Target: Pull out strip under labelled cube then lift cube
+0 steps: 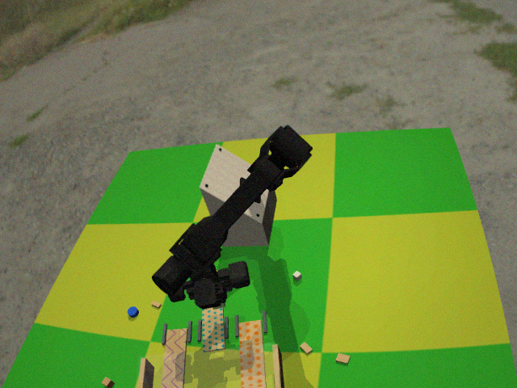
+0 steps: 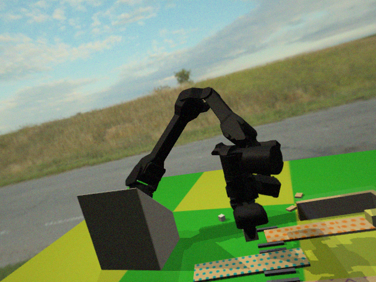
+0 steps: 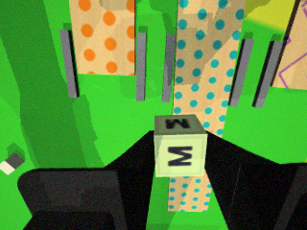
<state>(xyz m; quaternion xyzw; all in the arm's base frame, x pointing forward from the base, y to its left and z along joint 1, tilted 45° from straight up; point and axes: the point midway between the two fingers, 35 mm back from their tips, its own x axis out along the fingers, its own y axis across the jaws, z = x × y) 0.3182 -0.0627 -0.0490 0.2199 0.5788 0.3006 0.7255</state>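
My gripper (image 2: 251,235) (image 3: 176,135) is shut on the labelled cube (image 3: 180,156), a pale green cube marked M. The fingers stand above the teal-dotted strip, with the cube apparently clear of it. In the top and exterior views the gripper hides the cube. The teal-dotted strip (image 1: 213,335) (image 2: 230,266) (image 3: 189,187) lies flat between grey guide rails, pulled out toward the arm's base. The orange-dotted strip (image 1: 251,363) (image 2: 318,230) (image 3: 99,40) and the purple zigzag strip (image 1: 174,359) (image 3: 297,72) lie on either side of it.
Tan walls (image 1: 145,373) (image 1: 277,367) flank the strips. A yellowish block (image 2: 371,215) stands at the orange strip's far end. A large grey box (image 1: 227,175) (image 2: 124,230) stands by the arm's base. A white cube (image 1: 296,275) (image 2: 221,217), a blue disc (image 1: 132,311) and several tan blocks lie around.
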